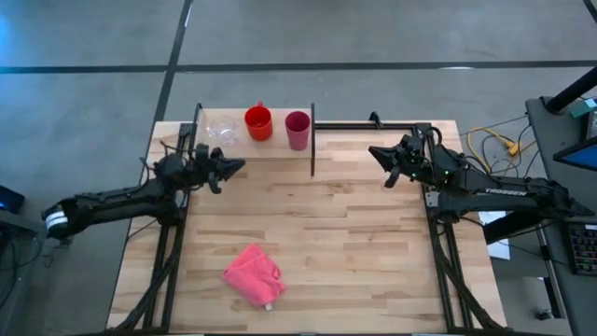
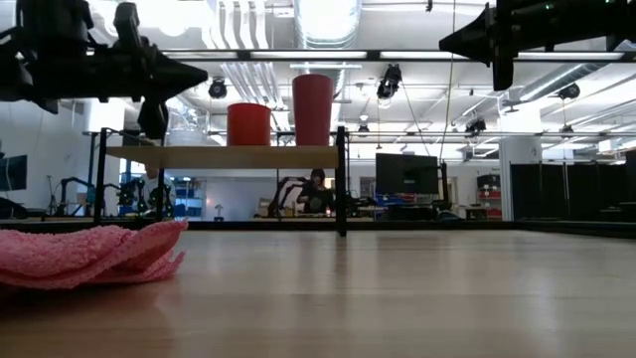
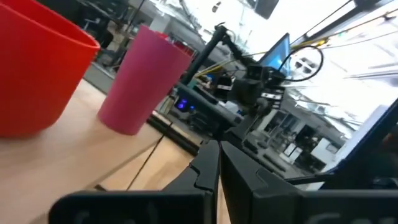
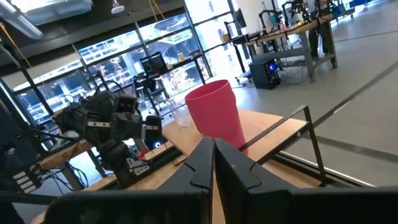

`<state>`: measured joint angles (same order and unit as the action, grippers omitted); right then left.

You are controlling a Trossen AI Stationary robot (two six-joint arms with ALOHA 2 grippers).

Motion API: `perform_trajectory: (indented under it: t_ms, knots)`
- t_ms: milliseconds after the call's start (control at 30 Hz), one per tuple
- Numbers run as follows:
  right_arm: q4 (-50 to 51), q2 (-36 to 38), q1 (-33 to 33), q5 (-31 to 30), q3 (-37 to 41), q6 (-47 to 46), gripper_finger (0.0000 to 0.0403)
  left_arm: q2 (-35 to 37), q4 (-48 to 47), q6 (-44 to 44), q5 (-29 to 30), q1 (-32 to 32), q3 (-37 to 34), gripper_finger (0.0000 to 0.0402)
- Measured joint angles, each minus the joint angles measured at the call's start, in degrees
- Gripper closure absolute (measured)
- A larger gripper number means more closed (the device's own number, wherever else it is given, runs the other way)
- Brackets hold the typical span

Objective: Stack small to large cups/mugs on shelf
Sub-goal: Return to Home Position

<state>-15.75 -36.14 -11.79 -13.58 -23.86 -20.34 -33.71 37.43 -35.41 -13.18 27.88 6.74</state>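
Observation:
Three vessels stand in a row on the shelf (image 1: 270, 147) at the table's far edge. They are a clear cup (image 1: 222, 130), a red-orange mug (image 1: 258, 122) and a magenta tumbler (image 1: 298, 130), each on its base. The low view shows the mug (image 2: 249, 124) and the tumbler (image 2: 313, 109) upright on the board. My left gripper (image 1: 241, 165) hovers shut, just near of the shelf's left part. My right gripper (image 1: 374, 151) hovers shut to the right of the shelf. Both wrist views show the tumbler (image 3: 143, 79) (image 4: 217, 116) ahead of shut fingers.
A crumpled pink cloth (image 1: 253, 273) lies on the tabletop near the near edge, left of centre. Black uprights (image 1: 312, 140) frame the shelf's right end. Cables and equipment (image 1: 494, 145) sit beyond the table's right side.

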Motion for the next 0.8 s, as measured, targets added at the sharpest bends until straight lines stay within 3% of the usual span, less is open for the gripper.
perform_trajectory:
  t_ms: [300,600,700,800]
  knots:
    - [0.1,0.0,0.0,0.0,0.0,0.9,0.0394,9.1,-0.8,-0.2,-2.3,-0.3,1.6,0.0402]
    - [0.1,0.0,0.0,0.0,0.0,1.3,0.0394,16.2,-10.5,-3.5,-6.1,-1.6,1.7,0.0402]
    - [0.1,0.0,0.0,0.0,0.0,1.3,0.0394,18.8,-16.5,-3.0,-6.1,-1.7,3.0,0.0402]
    - [0.1,0.0,0.0,0.0,0.0,1.3,0.0394,21.5,-30.3,-3.0,-6.1,-1.7,6.5,0.0402]
